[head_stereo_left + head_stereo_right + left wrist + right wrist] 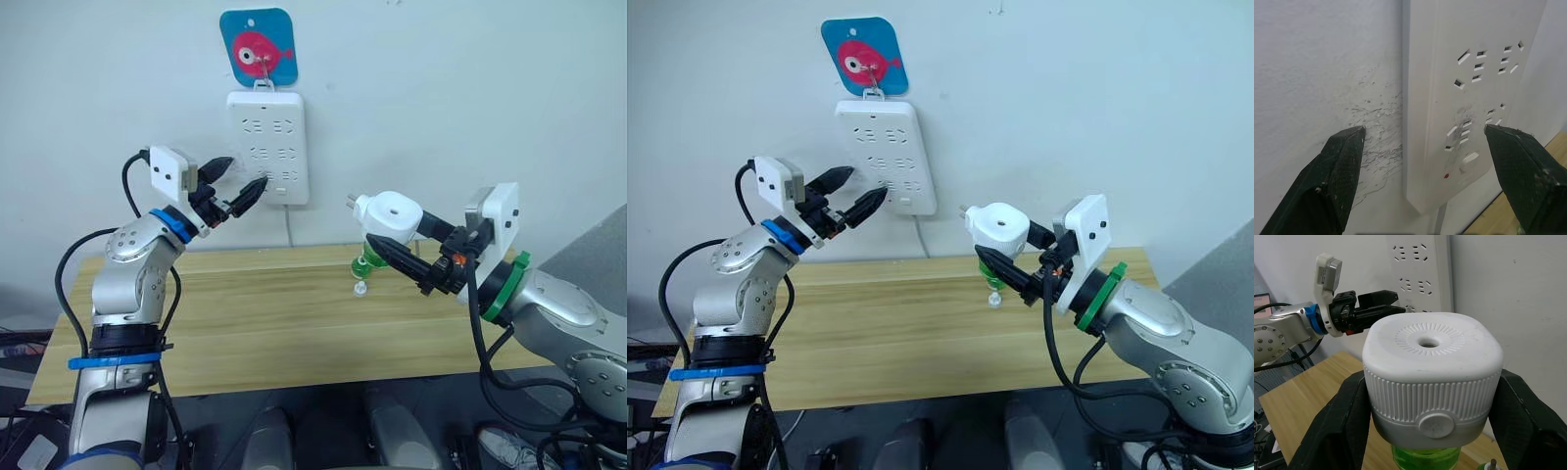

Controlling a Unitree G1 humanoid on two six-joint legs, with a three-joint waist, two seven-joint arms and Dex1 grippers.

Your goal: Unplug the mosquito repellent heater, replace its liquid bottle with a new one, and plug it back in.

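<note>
Gripping the heater [390, 217] with a green bottle [1425, 458] under it, the right hand [397, 257] held it unplugged above the table's [265, 323] far edge; replugging remained. The left hand [233, 188] hung open by the power strip [268, 147].

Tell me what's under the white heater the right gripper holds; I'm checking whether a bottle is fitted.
A green bottle sits under the mosquito repellent heater, which the right gripper clamps by its sides. Just the bottle's top shows in the right wrist view; its neck inside the heater is hidden.
</note>
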